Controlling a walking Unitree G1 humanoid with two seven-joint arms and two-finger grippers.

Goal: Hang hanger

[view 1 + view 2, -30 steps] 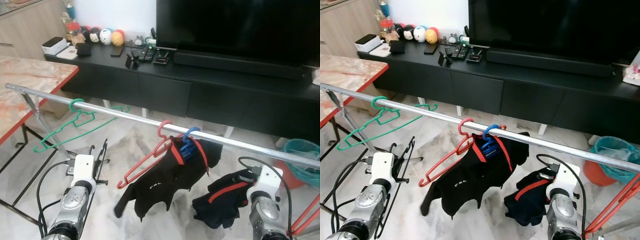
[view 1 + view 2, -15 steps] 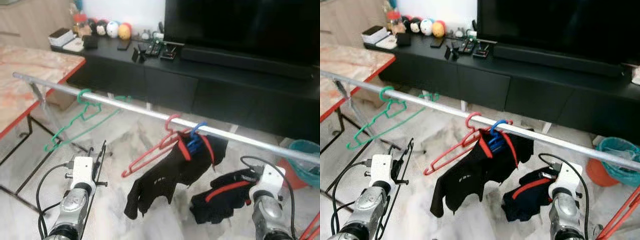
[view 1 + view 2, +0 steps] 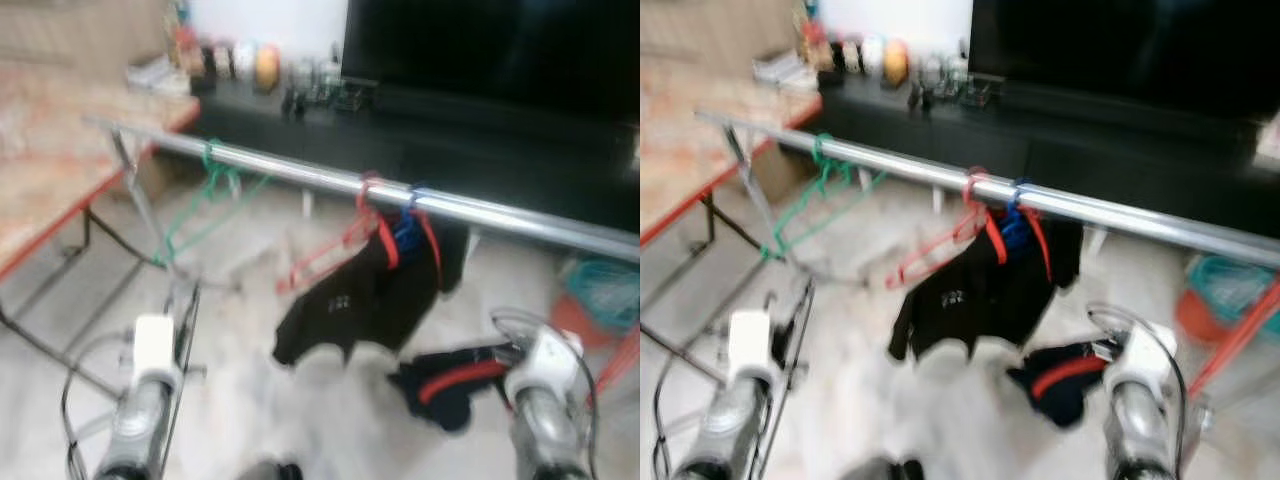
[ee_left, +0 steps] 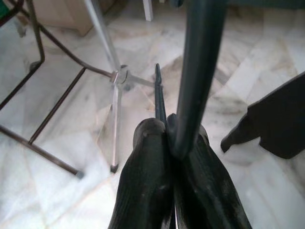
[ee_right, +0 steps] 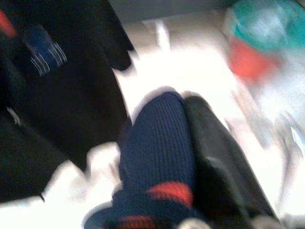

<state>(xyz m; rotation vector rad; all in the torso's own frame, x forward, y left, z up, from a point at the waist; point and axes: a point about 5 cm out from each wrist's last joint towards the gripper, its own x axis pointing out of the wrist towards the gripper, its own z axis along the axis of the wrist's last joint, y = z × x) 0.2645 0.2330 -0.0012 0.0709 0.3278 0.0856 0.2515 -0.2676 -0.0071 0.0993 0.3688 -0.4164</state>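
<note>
A silver rail [image 3: 330,178] crosses in front of me; both eye views are blurred. On it hang a green hanger [image 3: 205,195], a red hanger [image 3: 335,250] and a blue hanger [image 3: 408,228] carrying a black and red garment [image 3: 370,300]. Low on the left, my left gripper [image 4: 169,129] is shut on a black hanger [image 4: 198,62], whose thin frame [image 3: 185,330] rises beside the wrist. Low on the right, my right gripper [image 5: 183,107] is shut on a dark navy garment with red stripes [image 5: 157,143], which droops below the rail [image 3: 455,385].
Behind the rail stands a long black TV console [image 3: 480,130] with small items on top. A marble table with a red edge [image 3: 50,170] is at the left. A teal bin [image 3: 600,290] sits on the floor at the right. The rack's leg [image 4: 102,38] stands on the marble floor.
The whole picture has shifted and blurred, so the camera is moving; the rail now sits higher in view. Both grippers keep their hold.
</note>
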